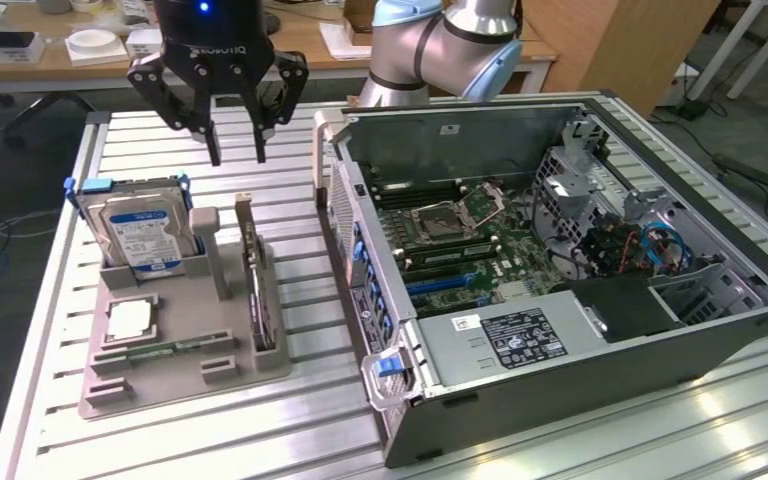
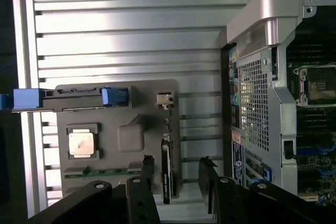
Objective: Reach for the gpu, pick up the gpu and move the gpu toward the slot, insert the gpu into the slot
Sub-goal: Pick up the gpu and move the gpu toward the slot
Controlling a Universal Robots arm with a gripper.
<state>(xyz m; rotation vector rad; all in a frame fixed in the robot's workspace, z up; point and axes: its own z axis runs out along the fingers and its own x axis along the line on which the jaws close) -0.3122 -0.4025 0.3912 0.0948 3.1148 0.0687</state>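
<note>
I'm watching the gripper [image 1: 237, 152] hanging with its fingers spread wide, holding nothing, above the grey tray [image 1: 157, 385]. The gpu [image 1: 256, 295] is standing on edge in that tray, long axis running twelve to six in the exterior view, at nine o'clock from the open case [image 1: 624, 370]. The blue slot [image 1: 444, 283] is lying inside on the green motherboard [image 1: 518, 240]. A ribbed metal table [image 1: 558, 440] is carrying everything, with wooden desks [image 1: 304, 45] showing behind.

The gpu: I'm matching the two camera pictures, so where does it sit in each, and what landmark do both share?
Exterior view: the gpu stands on edge in the grey holder, on the side facing the computer case.
Wrist view: the gpu is edge-on along the holder's case-side edge, between the fingertips of the open gripper.
Shared landmark: the square silver processor chip lying in the holder.
</note>
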